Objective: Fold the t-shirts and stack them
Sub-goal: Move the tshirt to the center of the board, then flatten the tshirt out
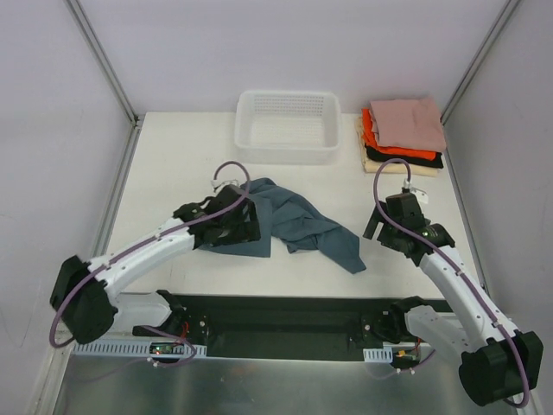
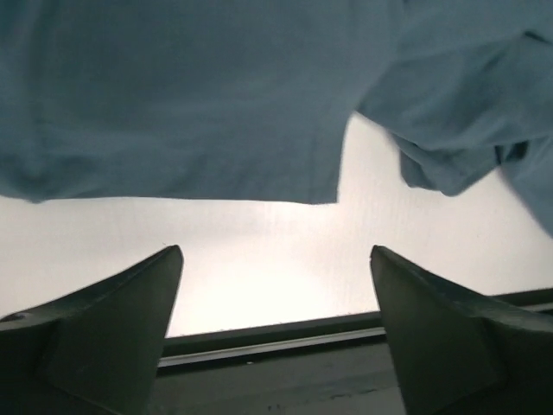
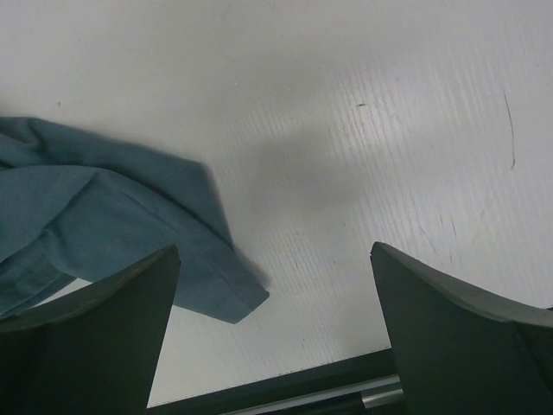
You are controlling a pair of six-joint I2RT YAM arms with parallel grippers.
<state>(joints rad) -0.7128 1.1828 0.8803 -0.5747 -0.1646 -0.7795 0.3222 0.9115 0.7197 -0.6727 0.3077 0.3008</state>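
A slate blue-grey t-shirt (image 1: 302, 223) lies crumpled mid-table, one end trailing toward the front right. My left gripper (image 1: 251, 221) hovers over its left part. In the left wrist view the fingers stand open (image 2: 276, 251) with only bare table between them, and the shirt's hem (image 2: 173, 95) lies just beyond the tips. My right gripper (image 1: 375, 228) is open to the right of the shirt; the right wrist view shows it (image 3: 275, 249) above bare table, the shirt's corner (image 3: 95, 207) beside the left finger. Folded t-shirts are stacked at the back right: pink (image 1: 408, 121) on orange-red (image 1: 373, 135), black (image 1: 406, 159) and cream (image 1: 362, 145).
A white plastic mesh basket (image 1: 285, 156) stands at the back centre, left of the stack. Metal frame posts rise at the table's back corners. A black rail (image 1: 285, 316) runs along the near edge between the arm bases.
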